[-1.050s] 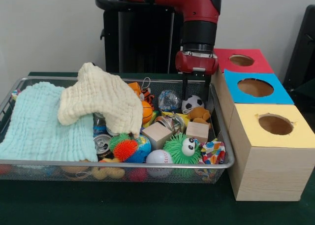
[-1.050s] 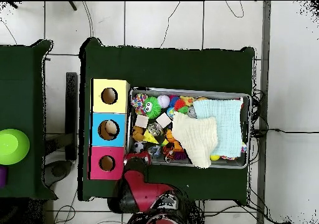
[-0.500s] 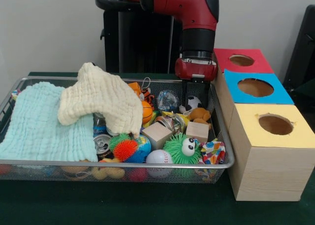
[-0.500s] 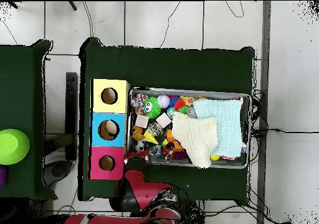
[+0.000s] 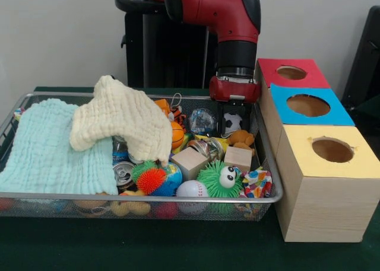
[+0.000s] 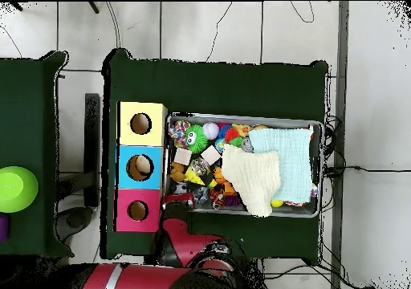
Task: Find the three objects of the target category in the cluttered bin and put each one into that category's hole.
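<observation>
A small black-and-white soccer ball (image 5: 233, 123) lies at the far right corner of the wire mesh bin (image 5: 142, 195). My gripper (image 5: 233, 121) hangs at a tilt over it, open, with a dark finger on each side of the ball. In the overhead view the red wrist covers the gripper (image 6: 178, 197) and the ball is partly hidden. Beside the bin stands a wooden box with a red-topped hole (image 5: 291, 72), a blue-topped hole (image 5: 308, 105) and a yellow-topped hole (image 5: 332, 149).
A cream cloth (image 5: 122, 117) and a pale blue cloth (image 5: 53, 146) cover the bin's left half. Packed around the ball are a brown plush (image 5: 240, 139), two wooden blocks (image 5: 189, 161), a green fuzzy toy (image 5: 218, 179), a baseball (image 5: 191, 190) and cans (image 5: 123, 173).
The wrist has come down and shifted slightly left, so the fingers now straddle the soccer ball. The objects in the bin have not moved.
</observation>
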